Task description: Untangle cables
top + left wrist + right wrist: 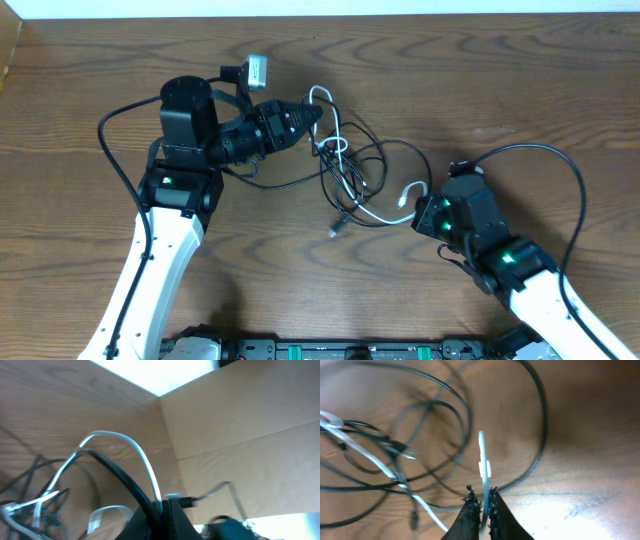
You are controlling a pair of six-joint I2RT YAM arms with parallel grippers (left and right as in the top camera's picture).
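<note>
A black cable (400, 146) and a white cable (375, 216) lie looped through each other in a loose tangle at the table's centre. My left gripper (318, 113) reaches in from the left at the tangle's top. In the left wrist view it (164, 505) is shut on the white cable (120, 436) and the black cable (112, 466), both arching up out of the jaws. My right gripper (418, 207) sits at the tangle's right side. In the right wrist view it (484, 500) pinches the white cable's end (482, 455), with black loops (540, 425) lying beyond it.
Thick black arm wires (572, 170) curve out beside the left base (112, 150) and the right arm. A loose plug end (333, 231) rests below the tangle. A cardboard wall (240, 420) stands past the table's side edge.
</note>
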